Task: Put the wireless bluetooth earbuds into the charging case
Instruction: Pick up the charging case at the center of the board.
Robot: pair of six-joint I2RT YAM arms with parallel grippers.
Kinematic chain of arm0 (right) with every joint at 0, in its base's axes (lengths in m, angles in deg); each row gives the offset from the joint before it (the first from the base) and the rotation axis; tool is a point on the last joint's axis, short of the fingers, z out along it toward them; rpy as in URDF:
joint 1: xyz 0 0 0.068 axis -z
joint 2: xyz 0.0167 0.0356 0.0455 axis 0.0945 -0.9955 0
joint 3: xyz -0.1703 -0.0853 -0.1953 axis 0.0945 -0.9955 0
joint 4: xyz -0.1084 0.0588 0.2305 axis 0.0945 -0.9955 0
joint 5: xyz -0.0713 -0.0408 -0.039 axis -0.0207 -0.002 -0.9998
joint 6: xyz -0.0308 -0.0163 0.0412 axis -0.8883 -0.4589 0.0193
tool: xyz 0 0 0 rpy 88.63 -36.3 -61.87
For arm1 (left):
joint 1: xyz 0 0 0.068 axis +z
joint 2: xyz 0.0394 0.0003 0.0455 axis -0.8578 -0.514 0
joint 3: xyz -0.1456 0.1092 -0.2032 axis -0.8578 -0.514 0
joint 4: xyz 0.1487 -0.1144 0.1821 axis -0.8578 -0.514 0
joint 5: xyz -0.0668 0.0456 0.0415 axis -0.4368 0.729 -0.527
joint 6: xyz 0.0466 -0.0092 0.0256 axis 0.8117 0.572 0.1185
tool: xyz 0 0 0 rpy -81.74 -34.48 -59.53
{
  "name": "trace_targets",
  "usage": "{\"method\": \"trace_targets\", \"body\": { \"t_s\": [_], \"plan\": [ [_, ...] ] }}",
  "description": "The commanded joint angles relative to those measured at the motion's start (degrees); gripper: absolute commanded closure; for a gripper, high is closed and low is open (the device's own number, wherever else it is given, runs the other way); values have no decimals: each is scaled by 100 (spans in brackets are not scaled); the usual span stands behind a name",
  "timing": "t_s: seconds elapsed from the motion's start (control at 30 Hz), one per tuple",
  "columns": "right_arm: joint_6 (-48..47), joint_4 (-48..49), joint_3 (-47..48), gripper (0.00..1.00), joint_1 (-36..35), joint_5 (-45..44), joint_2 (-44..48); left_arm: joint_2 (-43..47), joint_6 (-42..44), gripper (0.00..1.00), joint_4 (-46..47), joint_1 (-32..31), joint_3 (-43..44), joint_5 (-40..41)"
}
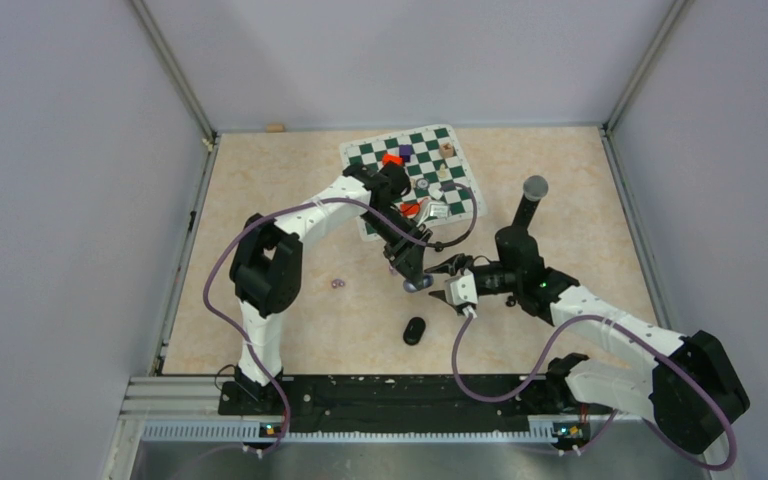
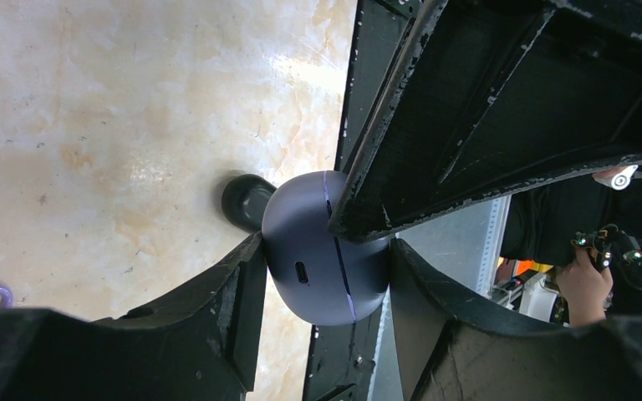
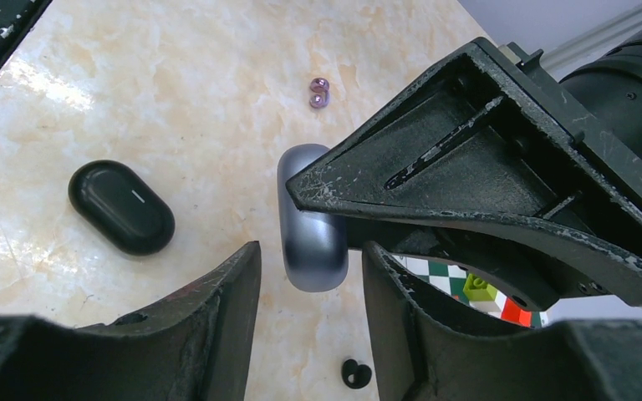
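Observation:
My left gripper (image 1: 412, 272) is shut on a closed purple-grey charging case (image 2: 318, 251), one finger on each side. My right gripper (image 3: 311, 251) is open, its fingers either side of the same case (image 3: 313, 225) with a gap on both sides. One pale purple earbud lies on the table to the left (image 1: 338, 284), the other by my left gripper. One black earbud (image 3: 355, 373) lies on the table under the right gripper. The other black earbud lies just in front of the chessboard. A closed black charging case (image 1: 415, 330) lies nearer the arm bases.
A green-and-white chessboard (image 1: 410, 170) with coloured blocks lies at the back. A black stand with a grey ball top (image 1: 532, 195) rises behind the right arm. Purple cables loop round both arms.

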Motion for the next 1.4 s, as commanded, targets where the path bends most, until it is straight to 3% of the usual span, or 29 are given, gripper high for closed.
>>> {"method": "trace_targets", "body": {
  "t_s": [0.0,0.33,0.5,0.7,0.87,1.03,1.13,1.27,1.37],
  "plan": [
    [-108,79,-23,54,-111,89,-29,19,146,77,-77,-85,15,-19],
    [-246,-84,-20,56,-167,119,-40,40,176,76,-81,-144,24,33],
    [-351,-168,-20,64,-169,99,-69,55,185,76,-81,-151,15,36],
    [-361,-223,-4,63,-178,127,-95,90,197,76,-77,-149,0,27],
    [-359,-211,3,83,-186,137,-97,104,211,71,-74,-153,-2,56],
    [-241,-155,8,92,-186,198,-59,138,203,65,-63,-148,-3,54],
    [-203,-136,20,95,-187,193,-64,168,235,46,-68,-148,-9,42],
    [-91,-107,24,97,-186,212,-27,268,241,5,-31,-150,-33,86],
    [80,-49,38,100,-186,198,9,425,229,1,19,-128,-44,166]
  ]
}}
